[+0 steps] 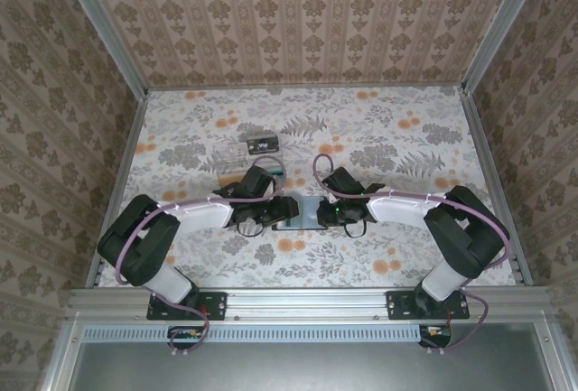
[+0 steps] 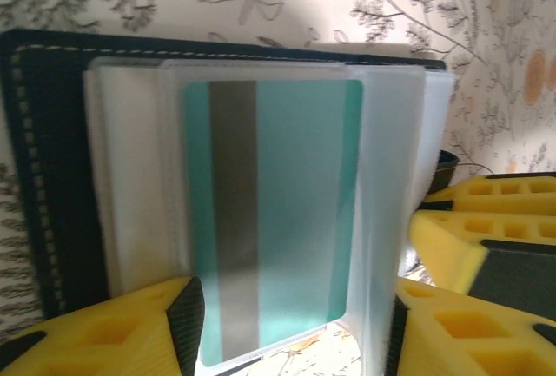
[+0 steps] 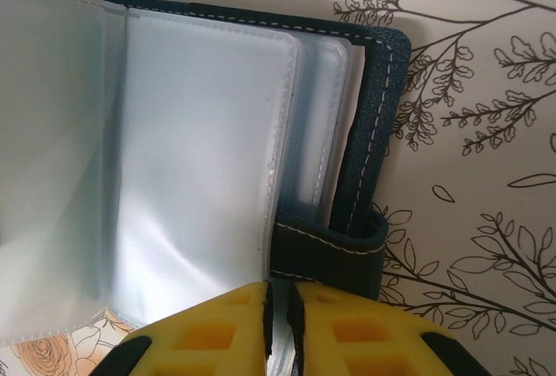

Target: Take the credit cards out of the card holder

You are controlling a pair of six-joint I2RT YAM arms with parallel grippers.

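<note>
My left tool (image 2: 291, 315) stands open astride the teal card (image 2: 287, 211) in the card holder (image 2: 43, 176); my right tool (image 3: 280, 306) stands slightly open at the holder's clear sleeve (image 3: 200, 159).

the dark card (image 1: 262, 144) reads roughly "Vip"; its other white marks are too small.

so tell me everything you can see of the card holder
The card holder lies open and flat on the floral table. It has a dark navy cover, leather-like, with pale stitching and a small tab on one edge. Inside is a stack of frosted clear sleeves; one holds a teal card with a grey stripe. The right claw is slightly open at a sleeve edge; the left claw is open astride the card's sleeve.
</note>
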